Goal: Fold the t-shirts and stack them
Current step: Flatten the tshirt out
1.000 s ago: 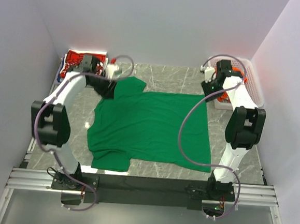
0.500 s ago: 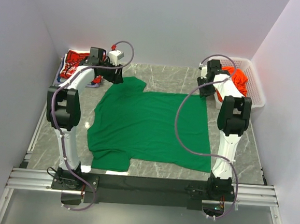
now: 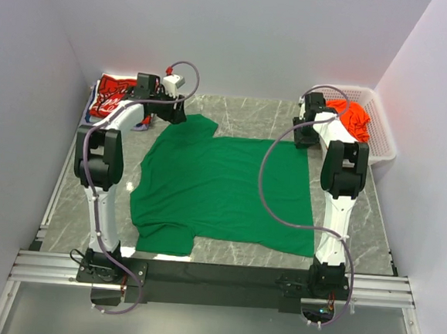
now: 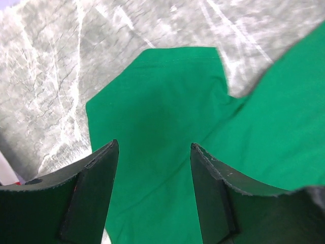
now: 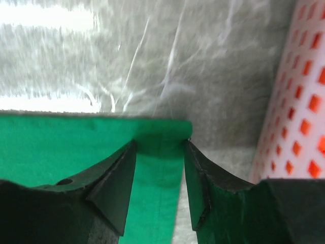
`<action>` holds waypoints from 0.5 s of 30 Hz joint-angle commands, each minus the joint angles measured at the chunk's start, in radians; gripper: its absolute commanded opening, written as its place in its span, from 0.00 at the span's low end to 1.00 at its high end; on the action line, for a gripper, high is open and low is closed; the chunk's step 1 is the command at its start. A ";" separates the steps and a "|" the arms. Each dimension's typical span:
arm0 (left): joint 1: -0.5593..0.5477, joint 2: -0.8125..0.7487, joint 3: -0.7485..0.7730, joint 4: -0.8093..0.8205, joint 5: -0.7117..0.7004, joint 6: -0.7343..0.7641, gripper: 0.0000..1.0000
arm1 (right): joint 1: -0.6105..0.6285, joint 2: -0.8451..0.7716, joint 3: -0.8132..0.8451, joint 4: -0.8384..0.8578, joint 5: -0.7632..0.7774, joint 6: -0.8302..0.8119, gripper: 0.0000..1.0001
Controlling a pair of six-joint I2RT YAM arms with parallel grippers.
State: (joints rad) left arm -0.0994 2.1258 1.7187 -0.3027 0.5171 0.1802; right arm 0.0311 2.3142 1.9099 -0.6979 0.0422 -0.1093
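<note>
A bright green t-shirt lies spread flat on the grey marble table, collar side left, hem right. My left gripper is open above its far sleeve, fingers apart, nothing between them. My right gripper is open over the far hem corner, one finger on each side of the corner. The red t-shirt with white print lies crumpled at the far left corner. The orange t-shirt sits in the white mesh basket at the far right.
White walls close in the table on the left, back and right. The basket wall stands just right of my right gripper. Cables loop off both arms. The metal rail runs along the near edge.
The left arm has reached farther back and the right one has come down over the last second. The left gripper moved to the far sleeve and the right gripper to the far hem corner. The green shirt has not moved.
</note>
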 commanded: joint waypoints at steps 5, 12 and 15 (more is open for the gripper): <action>0.001 0.097 0.104 0.063 -0.065 -0.050 0.67 | -0.016 0.065 0.101 -0.011 0.068 0.023 0.50; 0.001 0.249 0.286 0.014 -0.109 -0.096 0.71 | -0.017 0.096 0.130 -0.061 -0.004 0.017 0.14; 0.001 0.289 0.329 0.005 -0.115 -0.100 0.72 | -0.017 0.074 0.109 -0.055 -0.019 0.011 0.00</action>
State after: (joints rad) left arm -0.0994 2.3924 1.9800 -0.2935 0.4217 0.1093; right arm 0.0284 2.3787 2.0102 -0.7303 0.0292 -0.0891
